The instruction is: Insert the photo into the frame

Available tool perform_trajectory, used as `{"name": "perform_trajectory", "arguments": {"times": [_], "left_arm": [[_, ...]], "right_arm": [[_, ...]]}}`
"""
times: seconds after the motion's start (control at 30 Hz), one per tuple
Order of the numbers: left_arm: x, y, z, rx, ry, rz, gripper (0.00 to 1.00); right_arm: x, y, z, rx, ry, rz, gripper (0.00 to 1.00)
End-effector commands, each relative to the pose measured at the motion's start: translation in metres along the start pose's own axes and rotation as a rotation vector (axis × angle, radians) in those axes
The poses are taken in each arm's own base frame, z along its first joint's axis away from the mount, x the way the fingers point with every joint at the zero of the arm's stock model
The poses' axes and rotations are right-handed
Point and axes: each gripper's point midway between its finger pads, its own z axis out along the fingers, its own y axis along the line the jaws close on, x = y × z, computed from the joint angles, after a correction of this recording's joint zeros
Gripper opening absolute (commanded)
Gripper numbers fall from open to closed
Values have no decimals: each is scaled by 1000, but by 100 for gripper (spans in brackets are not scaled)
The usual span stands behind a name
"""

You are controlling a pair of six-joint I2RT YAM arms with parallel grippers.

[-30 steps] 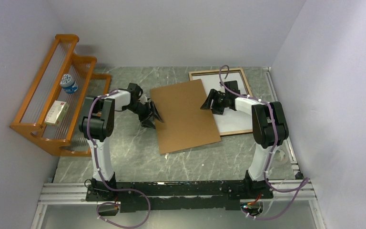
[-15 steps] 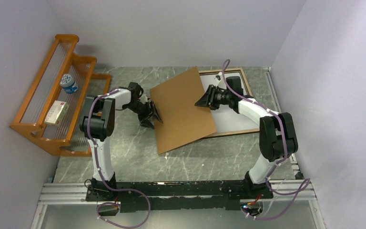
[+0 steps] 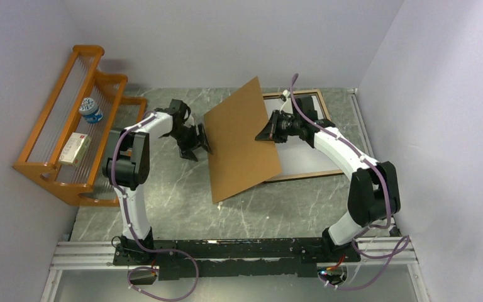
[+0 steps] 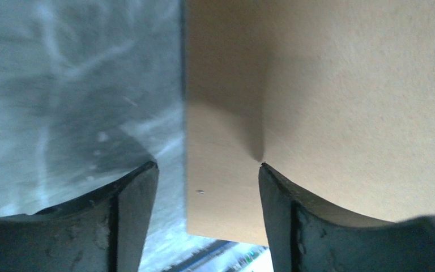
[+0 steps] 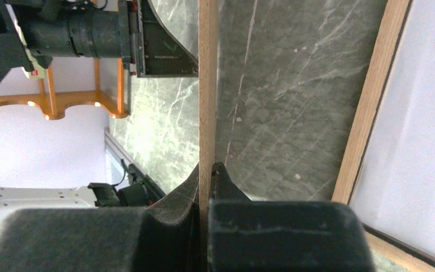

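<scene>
Seen from my console, top view, left to right: the orange rack (image 3: 41,171) stands at 9 o'clock against the wall, out of play. Next comes the left gripper (image 3: 196,139), its jaws spread wide with the left edge of the brown-backed board (image 3: 242,148) lying in the gap between them. In the left wrist view one fingertip (image 4: 266,170) seems to brush the board's face, but nothing is clamped. The board is tipped up off the table, its long axis running roughly from half past 11 to half past 5. The right gripper (image 3: 265,130) is pinched tight on its right edge, and the right wrist view shows both pads closed on the thin brown rim. At 3 o'clock from that hand, just beside it, the frame (image 3: 308,174) lies flat with its brown wooden back up. A white sheet fills the frame. I take the raised board to be the photo (image 3: 299,160), not yet seated, though its printed side is hidden from me. The later placing turns on one relation: the frame lies to the right of the raised board, on the right arm's side, so the right arm is the nearer one. As I read it, the board should next be lifted high and toward 9 o'clock, to the left gripper.
</scene>
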Motion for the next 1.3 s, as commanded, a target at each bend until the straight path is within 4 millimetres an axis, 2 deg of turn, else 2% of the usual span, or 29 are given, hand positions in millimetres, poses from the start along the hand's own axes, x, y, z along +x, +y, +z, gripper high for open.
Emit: {"name": "perform_trajectory", "arguments": {"times": [0.0, 0.1, 0.2, 0.27, 0.4, 0.53, 0.67, 0.8, 0.93, 1.0, 1.1, 1.27], "left_arm": [[-50, -10, -62, -87, -246, 113, 76], [-68, -17, -102, -112, -343, 116, 79], [-86, -33, -149, -95, -463, 128, 84], [-93, -50, -181, -74, -533, 161, 94], [-101, -87, -238, -8, -663, 237, 95], [-95, -139, -289, 178, -776, 308, 95], [-71, -188, -332, 421, -856, 395, 95], [-47, -209, -372, 508, -938, 479, 95], [-26, -220, -400, 552, -993, 526, 95], [-21, -220, -405, 565, -1010, 507, 95], [-24, -210, -403, 529, -1028, 446, 95], [-32, -187, -385, 449, -1014, 330, 95]], "right_arm": [[-44, 46, -36, 19, -192, -197, 0], [-53, 68, -47, 30, -247, -286, 0], [-60, 92, -54, 43, -307, -390, 0], [-64, 111, -60, 47, -361, -468, 0], [-71, 136, -68, 81, -468, -559, 0], [-79, 154, -71, 133, -565, -636, 0], [-77, 176, -68, 174, -622, -727, 0], [-72, 197, -68, 217, -678, -784, 0], [-65, 210, -62, 260, -715, -843, 0], [-60, 212, -55, 301, -717, -893, 0], [-53, 213, -42, 359, -720, -946, 0], [-41, 217, -19, 416, -713, -1003, 0]]}}
